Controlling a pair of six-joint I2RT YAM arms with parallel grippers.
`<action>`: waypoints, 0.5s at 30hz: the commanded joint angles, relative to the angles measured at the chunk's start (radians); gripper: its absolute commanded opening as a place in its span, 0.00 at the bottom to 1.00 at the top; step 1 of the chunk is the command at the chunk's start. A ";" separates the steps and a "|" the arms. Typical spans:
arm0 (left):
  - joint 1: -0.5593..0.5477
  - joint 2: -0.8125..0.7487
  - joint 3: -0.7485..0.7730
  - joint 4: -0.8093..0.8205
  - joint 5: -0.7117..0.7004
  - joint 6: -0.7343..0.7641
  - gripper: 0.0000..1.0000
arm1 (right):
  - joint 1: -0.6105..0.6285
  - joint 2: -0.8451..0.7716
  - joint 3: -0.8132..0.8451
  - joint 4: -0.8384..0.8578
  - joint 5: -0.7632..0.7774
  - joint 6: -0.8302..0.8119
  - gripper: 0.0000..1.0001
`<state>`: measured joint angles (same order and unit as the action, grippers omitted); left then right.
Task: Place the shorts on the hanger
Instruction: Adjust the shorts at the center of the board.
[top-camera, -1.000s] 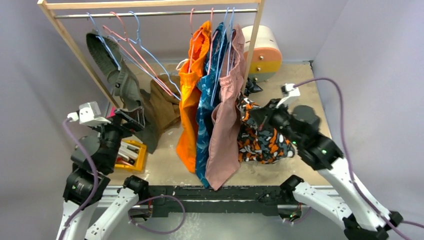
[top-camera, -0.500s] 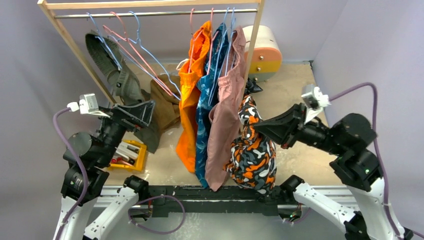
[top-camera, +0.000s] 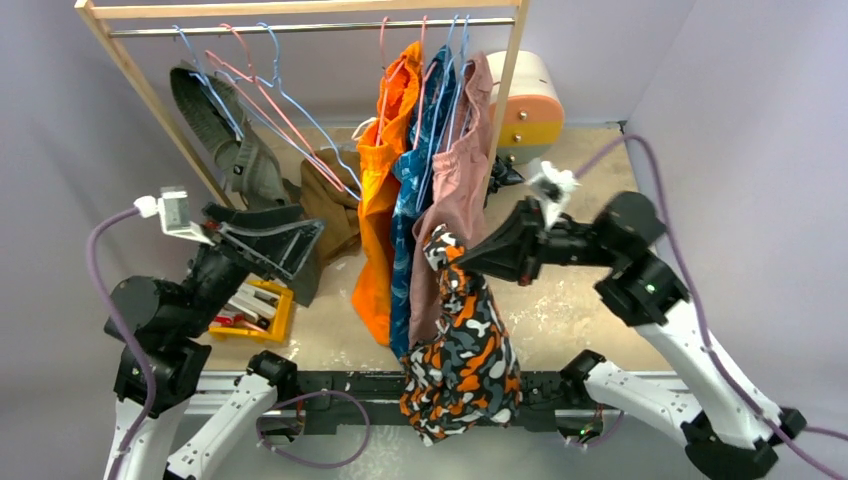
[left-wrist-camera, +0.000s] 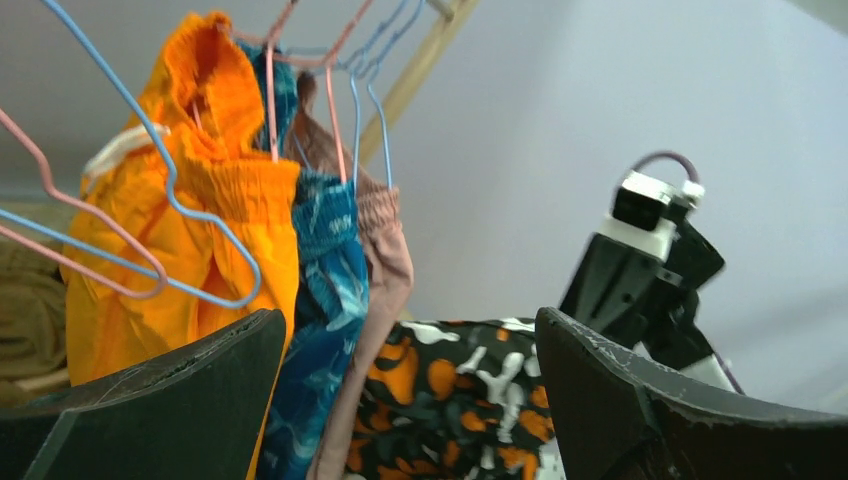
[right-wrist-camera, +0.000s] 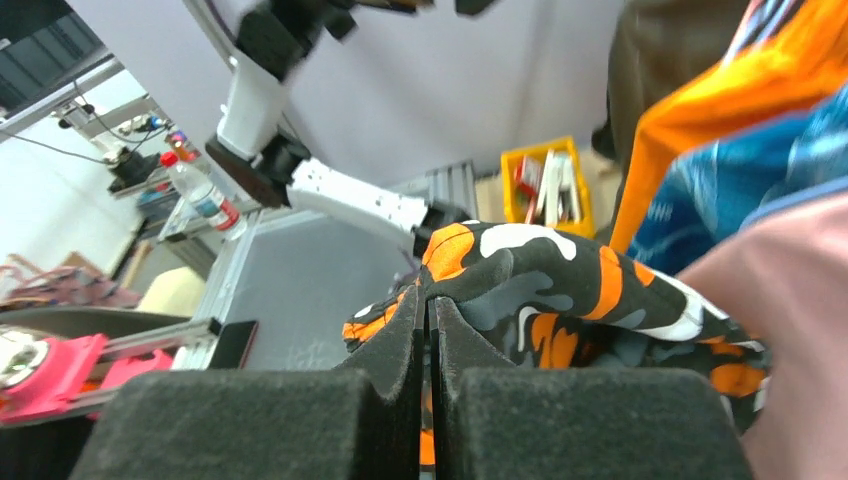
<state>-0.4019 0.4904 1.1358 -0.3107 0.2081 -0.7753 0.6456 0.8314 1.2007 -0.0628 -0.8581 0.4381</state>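
Right fingers (top-camera: 468, 261) — pinching the shorts (top-camera: 465, 350) — have swung leftward.

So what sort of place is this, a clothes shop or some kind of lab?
Most likely a robotics lab bench, not a shop. A left arm and a right arm are bolted at the edge of a table, and plain walls box in a small wooden clothes rack hung with clothes.
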 joint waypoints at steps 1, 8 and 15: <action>-0.004 0.005 -0.057 -0.041 0.163 0.008 0.95 | 0.071 0.054 -0.036 0.010 0.032 -0.015 0.00; -0.002 0.039 -0.062 -0.056 0.209 0.041 0.95 | 0.424 0.332 0.302 -0.223 0.416 -0.218 0.00; -0.002 0.001 -0.071 -0.176 0.188 0.116 0.95 | 0.457 0.293 0.165 -0.055 0.590 -0.195 0.00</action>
<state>-0.4019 0.5240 1.0683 -0.4294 0.3820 -0.7227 1.1076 1.1896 1.4220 -0.2276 -0.4309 0.2600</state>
